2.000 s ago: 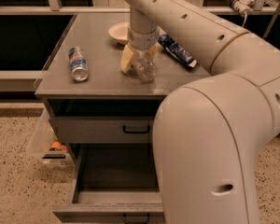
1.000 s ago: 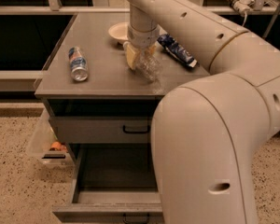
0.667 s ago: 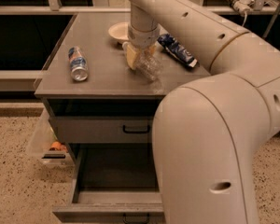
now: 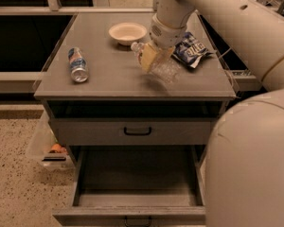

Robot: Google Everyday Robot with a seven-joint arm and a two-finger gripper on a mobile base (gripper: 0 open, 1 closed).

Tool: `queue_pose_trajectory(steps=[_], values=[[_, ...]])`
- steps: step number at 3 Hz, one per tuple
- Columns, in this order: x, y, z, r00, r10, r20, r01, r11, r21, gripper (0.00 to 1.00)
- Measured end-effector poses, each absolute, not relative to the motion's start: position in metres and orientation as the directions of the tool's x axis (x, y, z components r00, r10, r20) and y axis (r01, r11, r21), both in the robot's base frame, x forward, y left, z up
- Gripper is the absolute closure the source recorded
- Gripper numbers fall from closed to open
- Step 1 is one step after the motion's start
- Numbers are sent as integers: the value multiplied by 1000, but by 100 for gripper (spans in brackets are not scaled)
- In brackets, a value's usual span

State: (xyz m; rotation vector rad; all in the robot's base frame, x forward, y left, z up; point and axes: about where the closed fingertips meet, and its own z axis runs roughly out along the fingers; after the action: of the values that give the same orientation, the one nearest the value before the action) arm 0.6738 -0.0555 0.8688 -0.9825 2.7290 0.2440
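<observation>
My gripper [image 4: 151, 56] hangs over the middle of the grey cabinet top [image 4: 113, 79], just right of centre. Its yellowish fingers [image 4: 146, 56] are shut on a clear plastic bottle [image 4: 163, 67]. The bottle is tilted, cap toward the upper left and base toward the lower right, and seems lifted slightly off the top, with a shadow beneath it. A white bowl [image 4: 127, 32] sits just behind and left of the gripper. A blue snack bag [image 4: 191, 48] lies close on its right. A can [image 4: 78, 64] lies on its side at the left.
The bottom drawer [image 4: 137, 183] is pulled out and shows nothing inside. The drawer above, with a dark handle [image 4: 137, 131], is closed. A clear plastic bin [image 4: 47, 148] stands on the speckled floor at the left. My arm's bulky body [image 4: 251, 164] fills the right side.
The bottle lay on its side in the gripper earlier; now it is tilted over and shifted slightly right and up. The bowl, can and bag have not moved on the top.
</observation>
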Motion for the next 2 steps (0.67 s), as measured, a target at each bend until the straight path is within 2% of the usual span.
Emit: queue_pose_trajectory(steps=[1,2], values=[[635,-65,875,-771,-576,-271,-627,760,167,100],[622,-70,875,-781,-556,-283,-616,760,206,100]])
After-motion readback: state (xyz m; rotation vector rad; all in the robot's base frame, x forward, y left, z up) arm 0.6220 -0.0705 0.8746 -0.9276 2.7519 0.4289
